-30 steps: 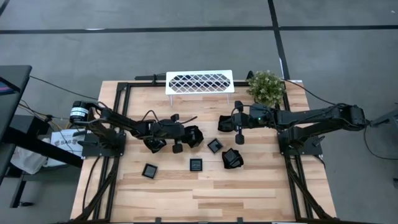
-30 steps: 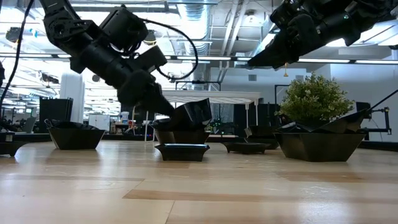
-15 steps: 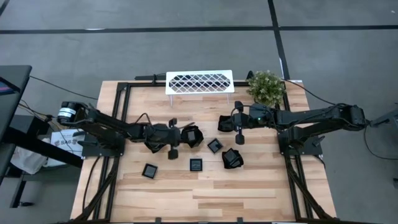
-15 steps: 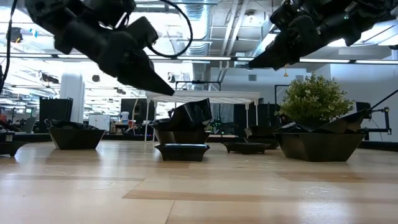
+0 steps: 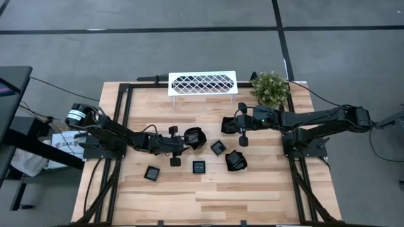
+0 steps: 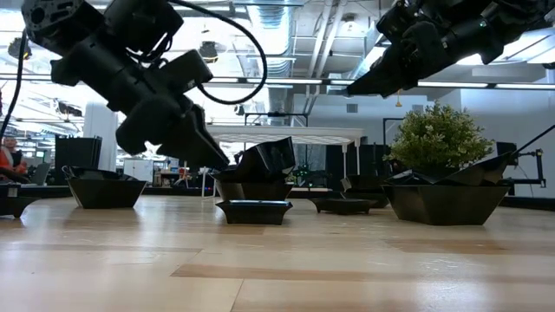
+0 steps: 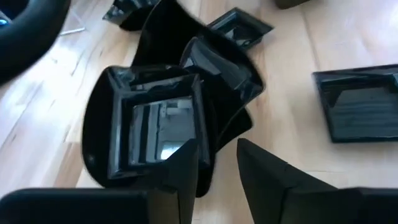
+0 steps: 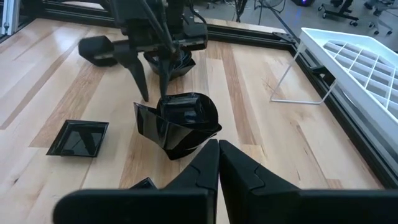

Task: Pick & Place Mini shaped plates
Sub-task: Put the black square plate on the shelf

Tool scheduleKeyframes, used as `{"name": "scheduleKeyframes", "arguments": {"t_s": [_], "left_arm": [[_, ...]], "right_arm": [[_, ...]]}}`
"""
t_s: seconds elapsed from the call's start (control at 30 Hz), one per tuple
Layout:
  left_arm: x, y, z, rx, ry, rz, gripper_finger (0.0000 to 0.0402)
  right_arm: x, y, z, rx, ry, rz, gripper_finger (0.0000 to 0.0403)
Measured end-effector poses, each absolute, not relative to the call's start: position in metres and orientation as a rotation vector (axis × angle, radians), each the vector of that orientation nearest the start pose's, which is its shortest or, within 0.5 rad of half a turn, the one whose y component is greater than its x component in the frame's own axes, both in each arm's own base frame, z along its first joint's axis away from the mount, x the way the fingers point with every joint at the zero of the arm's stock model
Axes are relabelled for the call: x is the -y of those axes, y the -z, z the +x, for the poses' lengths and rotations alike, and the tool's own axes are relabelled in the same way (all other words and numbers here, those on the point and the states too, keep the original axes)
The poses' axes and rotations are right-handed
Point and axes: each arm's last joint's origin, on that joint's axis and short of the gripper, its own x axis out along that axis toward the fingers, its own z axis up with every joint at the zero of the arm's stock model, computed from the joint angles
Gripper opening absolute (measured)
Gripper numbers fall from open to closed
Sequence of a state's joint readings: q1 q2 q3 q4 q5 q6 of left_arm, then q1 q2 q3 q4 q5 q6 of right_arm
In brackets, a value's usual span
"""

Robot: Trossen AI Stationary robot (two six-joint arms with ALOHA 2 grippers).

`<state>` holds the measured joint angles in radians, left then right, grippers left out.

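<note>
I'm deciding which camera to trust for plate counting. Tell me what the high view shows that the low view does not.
Only the high view shows the white lattice rack from above and the flat square plate near the table's front left. Only the low view shows the room's ceiling and a person at its left edge. Both show the potted plant, the stacked plates beside the left tool, and the right tool raised.

A: so what moved? 
B: just the left gripper [image 5: 173, 145] — it slid back off the stacked plates [image 5: 195, 138], and its jaws went from pinched to spread.
A: and the top plate?
B: left tilted on the stack, nothing holding it.
</note>
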<state>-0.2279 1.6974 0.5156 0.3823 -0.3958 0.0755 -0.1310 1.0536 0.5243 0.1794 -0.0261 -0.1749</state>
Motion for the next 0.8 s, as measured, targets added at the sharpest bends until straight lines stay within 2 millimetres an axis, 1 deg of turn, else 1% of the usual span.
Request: {"name": "scheduleKeyframes", "arguments": {"t_s": [0.3, 0.53, 0.8], "left_arm": [[0.048, -0.094, 0.263, -0.765, -0.148, 0.341, 0.0114], [0.048, -0.092, 0.263, -0.778, -0.118, 0.307, 0.0104], [0.037, -0.091, 0.265, -0.784, -0.2, 0.31, 0.0104]], "right_arm": [[0.028, -0.228, 0.22, -0.357, 0.073, -0.146, 0.0006], [0.028, -0.228, 0.22, -0.357, 0.073, -0.146, 0.0006], [0.028, -0.228, 0.22, -0.356, 0.073, -0.146, 0.0006]]}}
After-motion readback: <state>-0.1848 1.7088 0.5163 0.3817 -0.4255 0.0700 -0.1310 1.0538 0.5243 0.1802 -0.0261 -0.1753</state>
